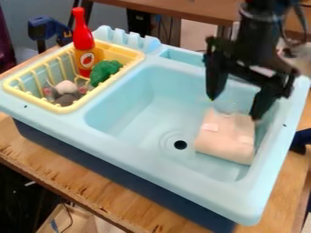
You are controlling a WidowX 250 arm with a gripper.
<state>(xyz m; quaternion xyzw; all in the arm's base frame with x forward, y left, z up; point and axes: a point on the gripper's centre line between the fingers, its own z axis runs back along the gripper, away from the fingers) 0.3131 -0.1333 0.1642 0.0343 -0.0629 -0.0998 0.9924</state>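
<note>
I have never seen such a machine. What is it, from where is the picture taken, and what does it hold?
This is a black robot arm. A fixed camera looks down at a slant. On the brown wooden table stands a light-blue toy sink. The arm's black two-fingered hand hangs over the basin, fingers apart, near a flat, pale pinkish object; I see nothing gripped. At the sink's other side, a yellow rack holds a red toy bottle, a bumpy green piece and small grey-and-white things I cannot identify.
</note>
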